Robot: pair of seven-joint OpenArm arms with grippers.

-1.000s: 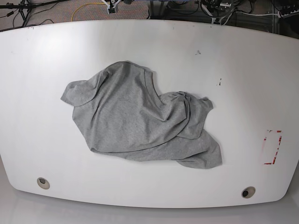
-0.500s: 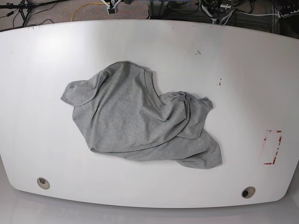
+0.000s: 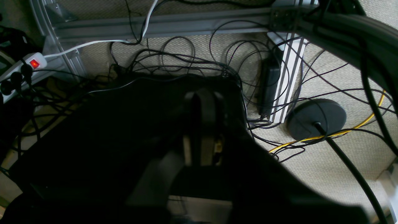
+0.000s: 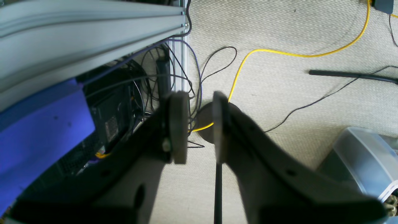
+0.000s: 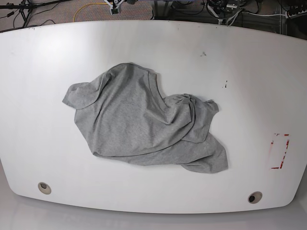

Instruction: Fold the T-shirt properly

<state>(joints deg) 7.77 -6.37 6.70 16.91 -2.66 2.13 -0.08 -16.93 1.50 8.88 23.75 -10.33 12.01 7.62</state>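
Base view: T-shirt [image 5: 144, 124] lying crumpled, unfolded, near middle of white table [image 5: 249, 62], no arm w/in reach. Left gripper [image 3: 199, 102] hanging off-table over cables [image 3: 186, 62], jaws pressed together. Right gripper [image 4: 200, 124] pointing at carpet [image 4: 295, 37], jaws slightly apart, holding nothing.

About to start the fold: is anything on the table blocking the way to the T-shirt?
Nothing visible does. The T-shirt lies crumpled alone on the white table; the ends of both arms just show at the top edge of the base view, and both wrist cameras see only floor and cables.
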